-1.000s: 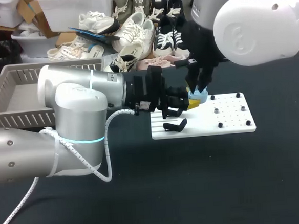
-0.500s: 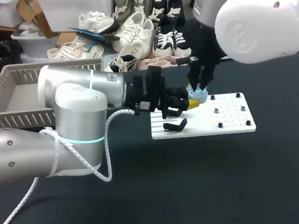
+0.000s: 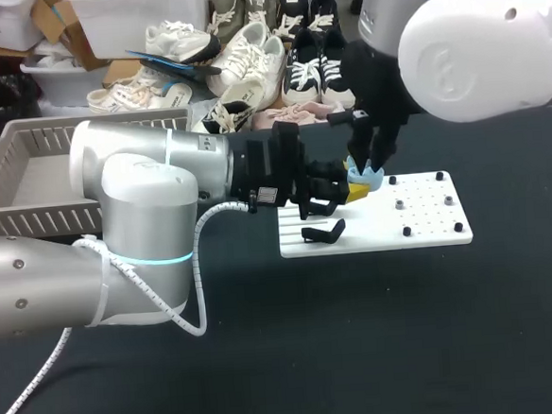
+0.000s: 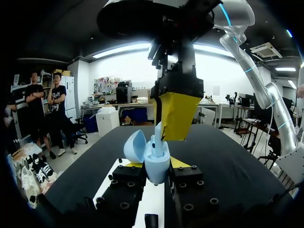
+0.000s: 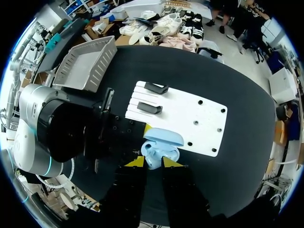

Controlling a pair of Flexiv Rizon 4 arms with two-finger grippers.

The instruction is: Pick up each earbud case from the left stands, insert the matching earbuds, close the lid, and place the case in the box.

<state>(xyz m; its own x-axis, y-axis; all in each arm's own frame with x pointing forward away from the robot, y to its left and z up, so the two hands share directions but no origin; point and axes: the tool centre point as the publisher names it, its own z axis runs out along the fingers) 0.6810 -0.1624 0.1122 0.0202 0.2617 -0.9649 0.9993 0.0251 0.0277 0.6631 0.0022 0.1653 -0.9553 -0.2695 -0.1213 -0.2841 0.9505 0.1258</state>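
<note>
A light blue earbud case point(image 4: 156, 161), lid point(image 4: 134, 145) swung open, is upright with my left gripper point(image 4: 156, 166) shut on its lower body. It shows in the head view as the case point(image 3: 369, 175) above the white board's left part. My right gripper point(image 4: 175, 114) hangs straight over the open case, its yellow tips together on a light blue earbud point(image 4: 158, 130) whose lower end is in the case. From the right wrist, the case point(image 5: 159, 153) lies just ahead of my right gripper point(image 5: 153, 163). Two black stands point(image 5: 156, 88) point(image 5: 149, 108) are bare.
The white board point(image 3: 428, 217) with small black pegs lies on the black table, two black stands point(image 3: 323, 232) near its left end. A grey slatted basket point(image 3: 28, 177) stands at the far left. My left arm point(image 3: 160, 177) stretches across the table's left half.
My right arm has edged slightly to the right above the case. The left arm and the case have kept still.
</note>
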